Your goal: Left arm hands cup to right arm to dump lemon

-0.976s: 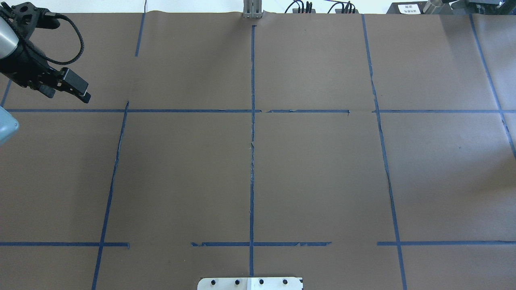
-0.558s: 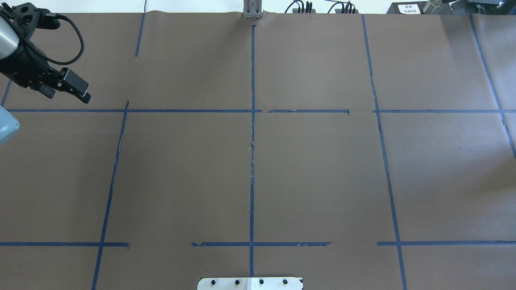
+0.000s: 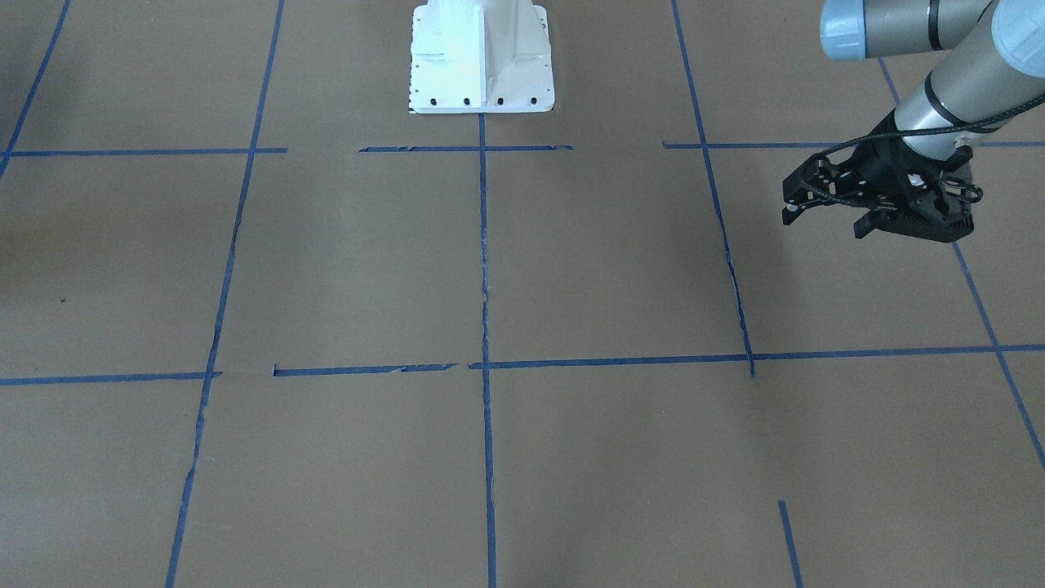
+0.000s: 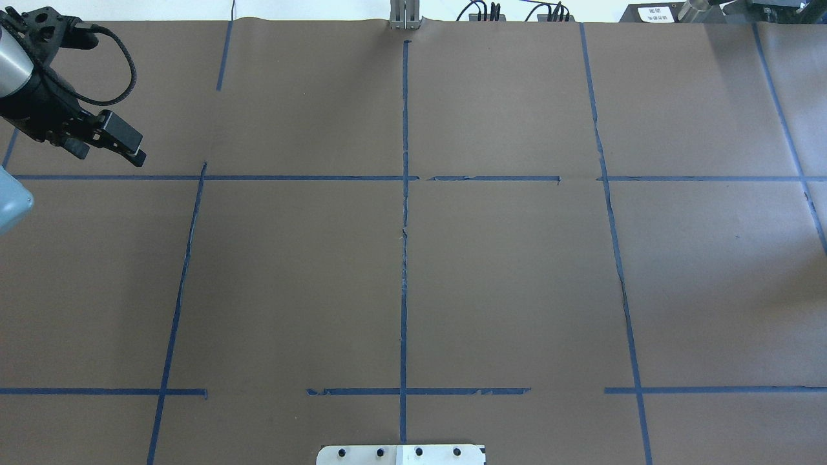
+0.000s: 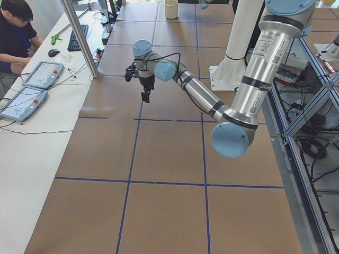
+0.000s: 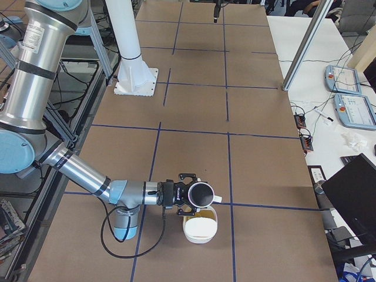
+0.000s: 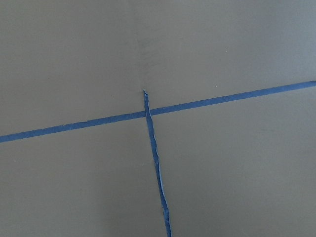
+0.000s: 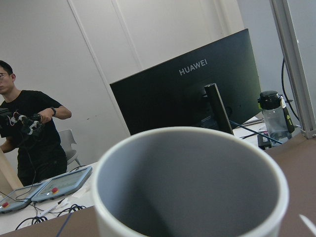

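Observation:
My left gripper hangs open and empty over the table's far left; it also shows in the front view and the left view. The left wrist view holds only brown paper and blue tape. The white cup lies tipped on its side in the air at my right gripper, over the table's right part. That gripper is shut on the cup. The cup's grey inside fills the right wrist view and looks empty. Below it stands a white container with yellowish contents, perhaps the lemon.
The robot base stands at the middle of the near edge. An operator sits by tablets on a white bench. A metal post and a black monitor stand on the far side.
Hardly anything: my left gripper stays open in place at the far left, and only its cable loop and wrist shift slightly.

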Robot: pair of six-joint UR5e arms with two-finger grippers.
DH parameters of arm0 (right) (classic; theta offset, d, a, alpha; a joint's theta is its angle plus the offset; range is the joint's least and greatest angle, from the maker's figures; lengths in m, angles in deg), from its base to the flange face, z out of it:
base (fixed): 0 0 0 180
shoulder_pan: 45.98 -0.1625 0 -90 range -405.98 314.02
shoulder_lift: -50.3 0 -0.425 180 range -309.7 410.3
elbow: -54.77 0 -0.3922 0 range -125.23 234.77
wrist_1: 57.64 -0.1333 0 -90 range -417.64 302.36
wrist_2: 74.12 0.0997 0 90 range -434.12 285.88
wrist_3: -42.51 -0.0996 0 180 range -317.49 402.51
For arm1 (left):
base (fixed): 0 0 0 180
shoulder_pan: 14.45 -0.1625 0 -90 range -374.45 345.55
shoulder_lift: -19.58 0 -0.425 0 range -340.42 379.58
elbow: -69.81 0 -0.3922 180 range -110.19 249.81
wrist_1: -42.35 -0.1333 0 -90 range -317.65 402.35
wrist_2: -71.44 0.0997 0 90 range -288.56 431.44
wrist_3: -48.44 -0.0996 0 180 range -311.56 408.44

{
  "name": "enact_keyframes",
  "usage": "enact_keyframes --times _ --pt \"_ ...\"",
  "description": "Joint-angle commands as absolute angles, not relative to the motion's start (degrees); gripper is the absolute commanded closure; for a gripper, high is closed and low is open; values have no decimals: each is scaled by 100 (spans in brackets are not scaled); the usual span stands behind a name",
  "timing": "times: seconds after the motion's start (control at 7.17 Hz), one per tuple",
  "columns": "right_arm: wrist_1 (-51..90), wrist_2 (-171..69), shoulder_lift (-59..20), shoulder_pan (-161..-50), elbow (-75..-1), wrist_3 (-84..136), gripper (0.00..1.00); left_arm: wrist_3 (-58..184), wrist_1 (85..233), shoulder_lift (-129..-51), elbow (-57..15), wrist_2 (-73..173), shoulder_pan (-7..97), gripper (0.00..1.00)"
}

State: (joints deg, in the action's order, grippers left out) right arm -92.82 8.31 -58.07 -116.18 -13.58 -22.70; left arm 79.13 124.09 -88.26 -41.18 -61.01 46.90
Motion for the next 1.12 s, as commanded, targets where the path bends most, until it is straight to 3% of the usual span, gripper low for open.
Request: enact_keyframes --times 0.0,0.28,0.7,0.98 --pt "-8677 901 -5764 -11603 -1981 -2096 100 7911 12409 -8826 -4111 -6093 4698 0" --pt "-7555 1112 -5685 -11595 -2929 -1927 100 7911 12409 -8835 -4111 -6093 4690 0" --pt "-6401 1122 -4747 -10894 -3048 -1438 100 7920 12409 -8835 -4119 -6084 4681 0" --pt "-6003 1130 -4525 -10271 -3039 -552 99 7920 12409 -8844 -4128 -6092 4681 0"
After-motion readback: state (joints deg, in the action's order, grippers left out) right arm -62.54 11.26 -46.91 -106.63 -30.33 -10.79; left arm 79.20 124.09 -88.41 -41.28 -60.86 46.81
